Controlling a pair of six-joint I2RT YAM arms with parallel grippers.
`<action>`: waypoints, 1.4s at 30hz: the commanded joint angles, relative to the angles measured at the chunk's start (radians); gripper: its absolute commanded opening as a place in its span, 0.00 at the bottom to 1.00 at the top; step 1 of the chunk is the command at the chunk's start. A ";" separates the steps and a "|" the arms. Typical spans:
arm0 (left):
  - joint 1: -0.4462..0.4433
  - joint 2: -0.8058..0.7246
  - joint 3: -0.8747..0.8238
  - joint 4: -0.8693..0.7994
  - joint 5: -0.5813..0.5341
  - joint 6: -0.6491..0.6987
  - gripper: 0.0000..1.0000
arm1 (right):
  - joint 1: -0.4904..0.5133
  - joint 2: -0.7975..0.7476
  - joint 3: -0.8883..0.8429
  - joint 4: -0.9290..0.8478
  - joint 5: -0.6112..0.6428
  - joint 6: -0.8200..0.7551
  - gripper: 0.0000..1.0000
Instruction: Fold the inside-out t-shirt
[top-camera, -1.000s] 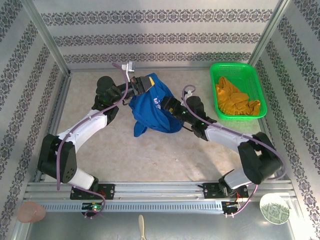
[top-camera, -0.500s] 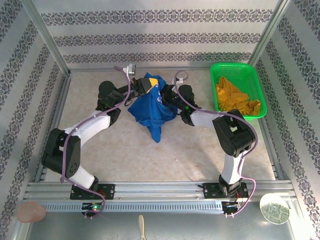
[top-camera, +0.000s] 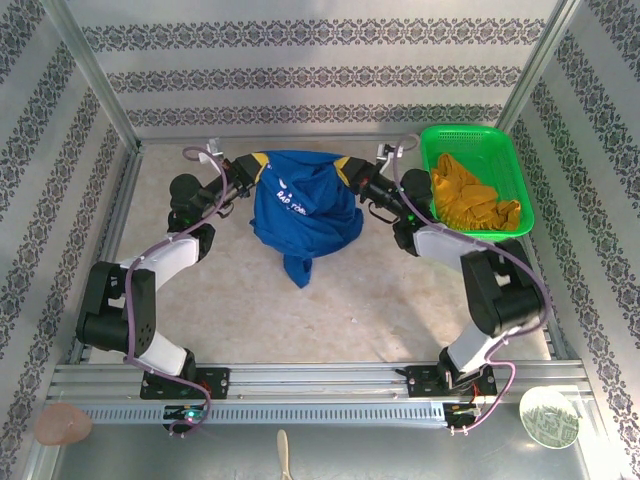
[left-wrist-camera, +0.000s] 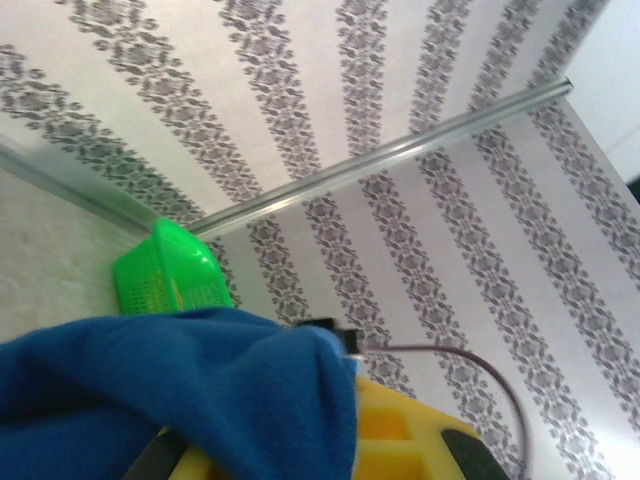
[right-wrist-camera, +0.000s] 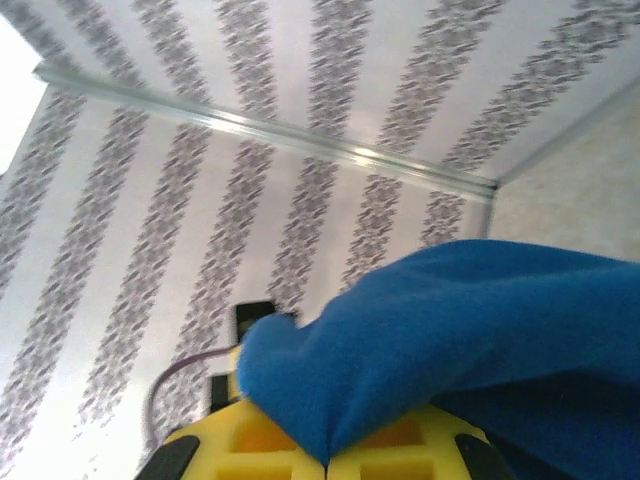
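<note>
The soft royal-blue short-sleeved cloth t-shirt (top-camera: 300, 205) hangs at the 12 o'clock end of the pale speckled table (top-camera: 300, 320), stretched between the two arms. The left gripper (top-camera: 245, 168) pinches the shirt's top edge at its 10 o'clock corner, with its fingers pressed together on the cloth. The right gripper (top-camera: 350, 172) pinches the top edge at 2 o'clock, squeezed tight on the cloth too (in both wrist views blue cloth flops right over the yellow finger parts). The shirt's bottom droops to a bunchy point at 6 o'clock, low by the table.

I think the job is only at its start. The shirt is picked up and pulled wide, but no fold is made yet. It looks like it must be laid flat, smoothed, and then folded over.

The bright green plastic basket (top-camera: 478, 233) sits at 2 o'clock on the table. A crumpled mustard-yellow cloth garment (top-camera: 468, 198) lies in it, apart from the shirt.
</note>
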 joint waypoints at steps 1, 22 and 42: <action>0.011 -0.006 -0.008 -0.045 -0.076 0.043 0.00 | 0.004 -0.112 -0.023 0.028 -0.078 -0.033 0.00; -0.320 -0.438 0.054 -0.989 -0.373 0.779 0.67 | 0.023 -0.276 -0.068 -0.215 -0.131 -0.139 0.00; -0.477 -0.181 0.233 -1.062 -0.534 1.022 0.32 | 0.039 -0.328 -0.083 -0.273 -0.102 -0.171 0.00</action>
